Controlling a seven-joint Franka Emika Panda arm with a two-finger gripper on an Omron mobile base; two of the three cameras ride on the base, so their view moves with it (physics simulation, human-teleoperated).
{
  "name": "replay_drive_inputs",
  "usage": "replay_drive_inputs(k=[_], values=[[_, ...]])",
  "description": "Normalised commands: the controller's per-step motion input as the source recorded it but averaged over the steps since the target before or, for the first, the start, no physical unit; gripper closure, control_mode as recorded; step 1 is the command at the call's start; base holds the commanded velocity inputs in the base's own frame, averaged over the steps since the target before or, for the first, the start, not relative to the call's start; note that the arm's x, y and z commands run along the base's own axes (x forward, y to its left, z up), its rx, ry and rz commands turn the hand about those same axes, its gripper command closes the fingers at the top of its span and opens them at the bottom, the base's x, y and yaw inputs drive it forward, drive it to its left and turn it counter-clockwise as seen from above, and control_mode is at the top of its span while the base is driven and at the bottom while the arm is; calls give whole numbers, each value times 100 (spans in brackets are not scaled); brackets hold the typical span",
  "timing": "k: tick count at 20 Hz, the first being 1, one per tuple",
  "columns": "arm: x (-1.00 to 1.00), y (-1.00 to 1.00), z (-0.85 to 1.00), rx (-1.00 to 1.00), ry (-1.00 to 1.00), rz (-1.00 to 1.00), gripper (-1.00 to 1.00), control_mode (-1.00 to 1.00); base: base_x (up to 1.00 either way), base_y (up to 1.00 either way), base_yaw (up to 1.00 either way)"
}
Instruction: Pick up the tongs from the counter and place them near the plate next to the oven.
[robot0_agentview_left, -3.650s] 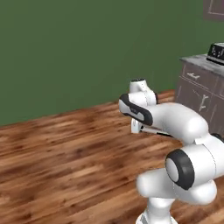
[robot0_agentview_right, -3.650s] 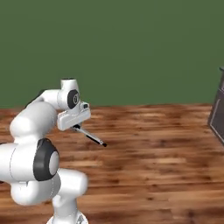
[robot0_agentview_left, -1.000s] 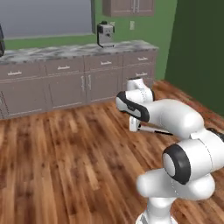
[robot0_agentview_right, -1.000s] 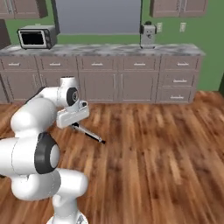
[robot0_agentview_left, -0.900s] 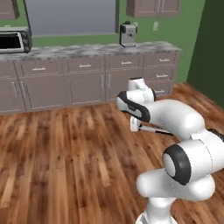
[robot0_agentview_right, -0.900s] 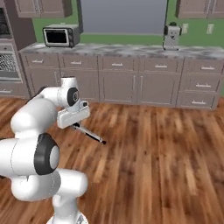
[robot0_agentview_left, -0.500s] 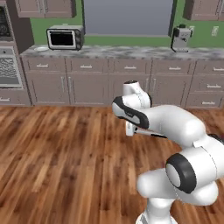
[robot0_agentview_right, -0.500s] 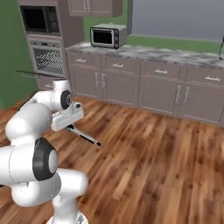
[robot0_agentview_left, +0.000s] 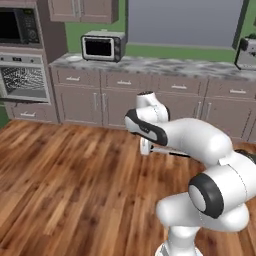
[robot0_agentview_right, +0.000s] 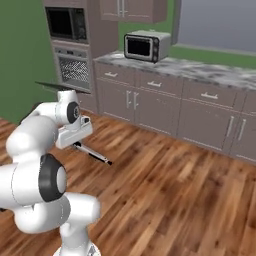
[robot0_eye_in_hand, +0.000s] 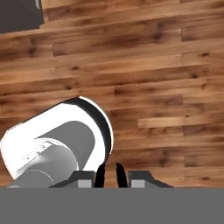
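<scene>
Left base view
Hand (robot0_agentview_left: 145, 148): folded in close to the arm, over bare wood floor (robot0_agentview_left: 65, 175); whether the fingers are apart or together cannot be read from this side.
Tongs (robot0_agentview_left: 172, 152): one thin dark rod sticking out sideways from the hand, held above the floor.
Room around hand: open floor to its left and in front; nothing stands on the boards.
Edge ahead: a run of taupe cabinet fronts under one marbled worktop (robot0_agentview_left: 165, 65), well beyond the hand.
On the worktop: one silver toaster oven (robot0_agentview_left: 102, 46) ahead-left of the hand, one further appliance at the far right edge.
Oven (robot0_agentview_left: 22, 77): one built-in wall oven, door down, racks showing, far ahead-left of the hand; one black microwave (robot0_agentview_left: 17, 26) above it.

Right base view
Hand (robot0_agentview_right: 76, 143): fingers together, clamped on the tongs (robot0_agentview_right: 92, 153).
Tongs: slant down and away from the hand toward the right, dark tip free in the air over the floor (robot0_agentview_right: 170, 200).
Room: wide clear floor to the right of the hand and ahead of it.
Edges: oven (robot0_agentview_right: 75, 70) well beyond the hand, its dropped door edge behind it; cabinets run rightward from there.
Count: one toaster oven (robot0_agentview_right: 145, 46), one microwave (robot0_agentview_right: 65, 22).

Hand view
Fingers (robot0_eye_in_hand: 100, 175): two dark tips close together at the bottom.
Below the hand: floor planks (robot0_eye_in_hand: 157, 78).
</scene>
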Motion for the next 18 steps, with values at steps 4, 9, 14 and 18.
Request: replay_drive_inputs(k=[4,9,14,18], values=[[0,0,0,0,0,0,100,100,91,0,28],[0,0,0,0,0,0,100,100,93,-2,16],[0,0,0,0,0,0,100,100,94,-2,4],[0,0,0,0,0,0,100,100,94,0,7]])
